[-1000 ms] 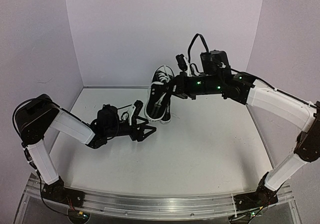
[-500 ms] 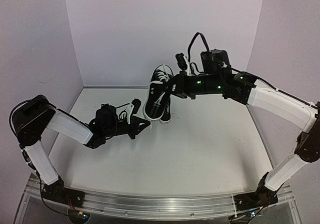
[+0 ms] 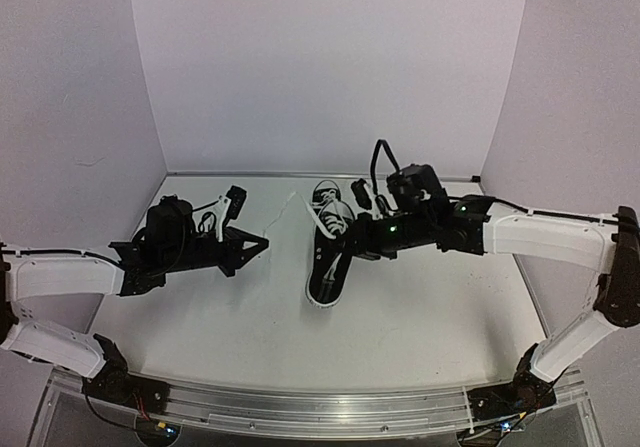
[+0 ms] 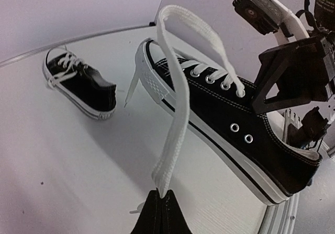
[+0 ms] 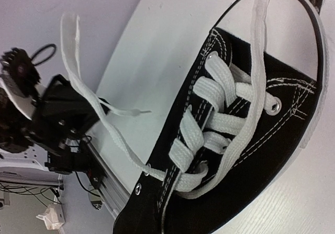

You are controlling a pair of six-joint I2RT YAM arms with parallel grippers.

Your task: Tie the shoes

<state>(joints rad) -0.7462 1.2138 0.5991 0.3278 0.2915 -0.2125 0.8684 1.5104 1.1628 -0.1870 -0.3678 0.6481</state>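
Note:
One black shoe (image 3: 326, 267) with white laces is held lengthwise above mid table, heel toward the near edge. My right gripper (image 3: 352, 239) is at its heel end, shut on the collar, fingertips hidden in the right wrist view. A long white lace (image 4: 175, 103) runs from the top eyelets (image 5: 144, 175) out to the left. My left gripper (image 4: 162, 196) is shut on that lace's end, and in the top view the left gripper (image 3: 262, 241) is left of the shoe. The other shoe (image 3: 329, 194) (image 4: 79, 85) sits behind, on the table.
White walls close off the back and both sides. An aluminium rail (image 3: 300, 407) runs along the near edge. A second loose lace end (image 4: 131, 90) hangs at the held shoe's toe. The left arm (image 5: 52, 113) shows beyond the shoe in the right wrist view.
My left gripper closed on the lace end and drew it up and to the left. The right arm brought the shoe down from the air toward the table and nearer.

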